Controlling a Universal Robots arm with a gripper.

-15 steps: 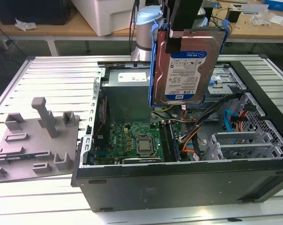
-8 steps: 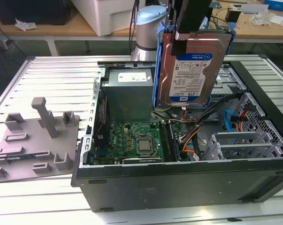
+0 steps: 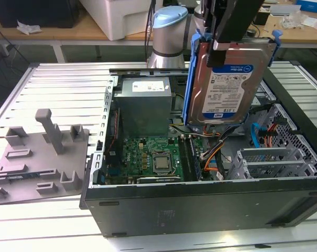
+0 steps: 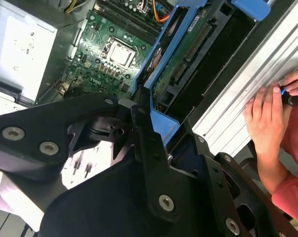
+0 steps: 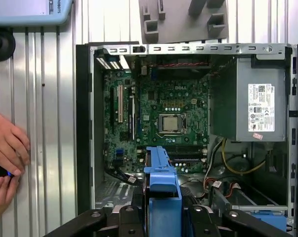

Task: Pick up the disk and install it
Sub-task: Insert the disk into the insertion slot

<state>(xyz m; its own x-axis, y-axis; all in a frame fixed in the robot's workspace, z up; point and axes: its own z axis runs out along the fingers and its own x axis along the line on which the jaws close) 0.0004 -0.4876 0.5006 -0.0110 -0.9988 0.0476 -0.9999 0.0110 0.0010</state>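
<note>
Hanging above the open computer case (image 3: 200, 210), the disk (image 3: 229, 86) is seen in the exterior view held upright with its label toward the camera. Its top edge is clamped between the closed fingers of the gripper (image 3: 227, 44), and nothing else is touched by it. Below it a circuit board (image 3: 147, 157) is laid on the case floor, and a grey power box (image 3: 144, 105) is set to the exterior view's left of the disk. A grey plate of blocks (image 3: 37, 157) is placed on the slatted table (image 3: 63, 79), just beside the case. In the second wrist view the disk's (image 4: 188, 59) underside and blue rails are shown beyond the black gripper (image 4: 149, 128) closed on its edge — the circuit board is seen farther off, and a person's hand (image 4: 265, 118) is held at the table's slats beside the case. In the first wrist view the disk (image 5: 161, 182) is seen edge-on as a blue rail gripped over the case's interior, the power box to one side and the person's hand on the table at the other.
</note>
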